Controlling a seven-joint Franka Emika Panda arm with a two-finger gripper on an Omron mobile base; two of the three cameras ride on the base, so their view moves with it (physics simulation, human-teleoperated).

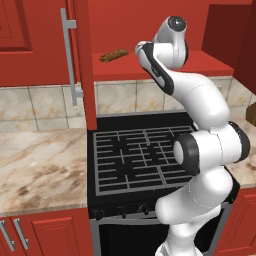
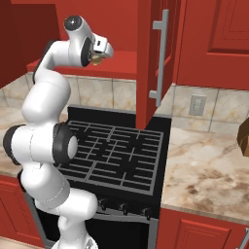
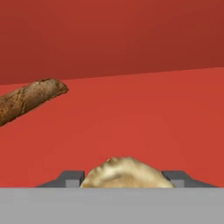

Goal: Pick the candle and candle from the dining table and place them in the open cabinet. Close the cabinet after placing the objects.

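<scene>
My gripper (image 3: 124,181) is shut on a golden-tan candle (image 3: 124,173), whose rounded top shows between the two dark fingertips (image 3: 70,178). The hand is inside the open cabinet, just above its red shelf (image 3: 144,118). In the right base view the gripper (image 2: 100,54) holds the candle (image 2: 98,60) over the middle of the shelf (image 2: 121,65). From the left base view the hand (image 1: 141,50) sits at the shelf's (image 1: 205,64) front edge. The dining table is out of view.
A brown elongated lump (image 1: 114,54) lies on the shelf left of the hand (image 3: 30,98). The open cabinet door (image 1: 82,60) with its silver handle (image 2: 159,58) juts out edge-on beside the arm. Below are a black stove (image 1: 140,155) and marbled counters (image 2: 209,165).
</scene>
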